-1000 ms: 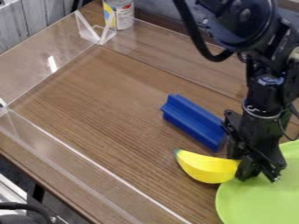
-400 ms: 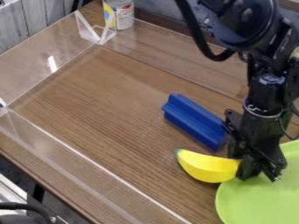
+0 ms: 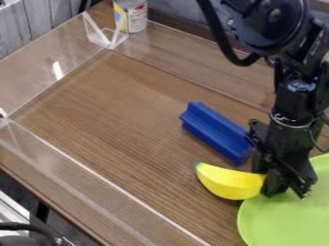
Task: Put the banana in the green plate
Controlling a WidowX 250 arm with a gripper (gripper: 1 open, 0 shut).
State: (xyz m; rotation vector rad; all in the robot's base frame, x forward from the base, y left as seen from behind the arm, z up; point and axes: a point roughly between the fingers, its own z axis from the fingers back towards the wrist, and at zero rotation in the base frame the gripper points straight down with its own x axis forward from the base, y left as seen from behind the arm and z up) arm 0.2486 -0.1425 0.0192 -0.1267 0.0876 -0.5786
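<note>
Camera view, from above and to one side: banana (image 3: 228, 182) lying flat on the wooden desk (image 3: 115, 115), long axis running from picture-left to picture-right, pointed tip showing at the left end, curved back bulging toward the near edge. Right end of the fruit disappearing behind the black claw (image 3: 280, 181), which is pointing straight down and pressing shut on that end, fingers closed around it. Sitting just left of the green plate (image 3: 286, 226), whose rim is curving up close beside the fruit's right end; touching or apart, impossible to tell, since the claw is covering the spot.

Blue block (image 3: 216, 132) lying just behind the banana, slanting from upper left to lower right, close to the fruit. Plate filling the lower right corner and running off the picture's edge. Broad stretch of bare wood opening to the left and rear of the banana. Clear wall (image 3: 38, 144) bordering the desk along the left and near sides. Bottle (image 3: 129, 14) with a yellow label standing far off at the back.
</note>
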